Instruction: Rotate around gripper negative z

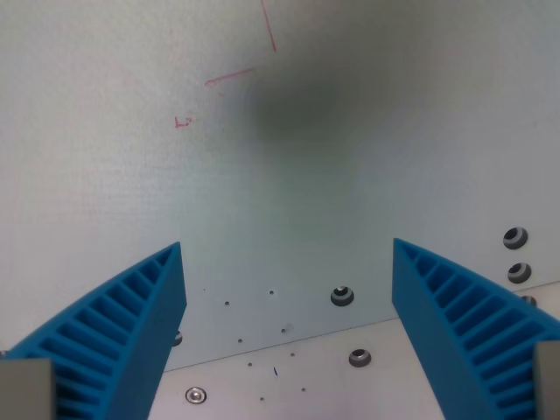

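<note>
My gripper [287, 249] is open and empty. Its two blue ribbed fingers [131, 332] stand wide apart at the wrist view's lower left and lower right. Nothing lies between them. Below is a pale white table surface [367, 157] with a soft dark shadow [297, 101] of the arm near the top middle.
Thin red pen marks [229, 77] cross the surface at the upper left. A plate edge [350, 331] runs across the bottom, with several screws [342, 296] and small holes near it. More screws [516, 237] sit at the right edge.
</note>
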{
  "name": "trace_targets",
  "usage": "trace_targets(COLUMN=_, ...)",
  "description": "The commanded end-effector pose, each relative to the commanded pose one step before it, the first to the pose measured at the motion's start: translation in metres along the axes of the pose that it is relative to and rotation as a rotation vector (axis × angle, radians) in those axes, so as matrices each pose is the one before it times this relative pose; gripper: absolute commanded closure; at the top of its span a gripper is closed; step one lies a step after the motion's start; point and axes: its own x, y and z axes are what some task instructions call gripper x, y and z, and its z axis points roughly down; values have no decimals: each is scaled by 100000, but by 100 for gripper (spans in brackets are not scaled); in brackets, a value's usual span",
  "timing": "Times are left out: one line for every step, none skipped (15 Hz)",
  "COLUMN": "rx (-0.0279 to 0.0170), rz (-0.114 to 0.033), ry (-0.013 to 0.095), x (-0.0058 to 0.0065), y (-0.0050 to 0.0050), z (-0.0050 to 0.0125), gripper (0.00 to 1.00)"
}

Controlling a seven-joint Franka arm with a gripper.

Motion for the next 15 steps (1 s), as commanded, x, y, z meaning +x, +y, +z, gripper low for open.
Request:
trace_targets(rx=39, rz=-1099, ry=300, x=6, y=6, z=-124, gripper=0)
trace_targets(rx=0, rz=-1167, ry=0, x=0, y=0, z=0, gripper=0)
trace_targets(rx=0, rz=-1167, ry=0, x=0, y=0, z=0, gripper=0)
trace_targets(rx=0, rz=-1167, ry=0, x=0, y=0, z=0, gripper=0)
trace_targets(rx=0, rz=-1167, ry=0, x=0, y=0, z=0, gripper=0)
trace_targets(rx=0, rz=-1167, ry=0, x=0, y=0, z=0, gripper=0)
trace_targets(rx=0, rz=-1167, ry=0, x=0, y=0, z=0, gripper=0)
trace_targets(rx=0, rz=-1167, ry=0, x=0, y=0, z=0, gripper=0)
trace_targets(rx=0, rz=-1167, ry=0, x=0, y=0, z=0, gripper=0)
trace_targets(rx=0, rz=-1167, ry=0, x=0, y=0, z=0, gripper=0)
trace_targets(rx=0, rz=-1167, ry=0, x=0, y=0, z=0, gripper=0)
trace_targets(rx=0, rz=-1167, ry=0, x=0, y=0, z=0, gripper=0)
trace_targets(rx=0, rz=-1167, ry=0, x=0, y=0, z=0, gripper=0)
trace_targets(rx=0, rz=-1167, ry=0, x=0, y=0, z=0, gripper=0)
trace_targets(rx=0, rz=-1167, ry=0, x=0, y=0, z=0, gripper=0)
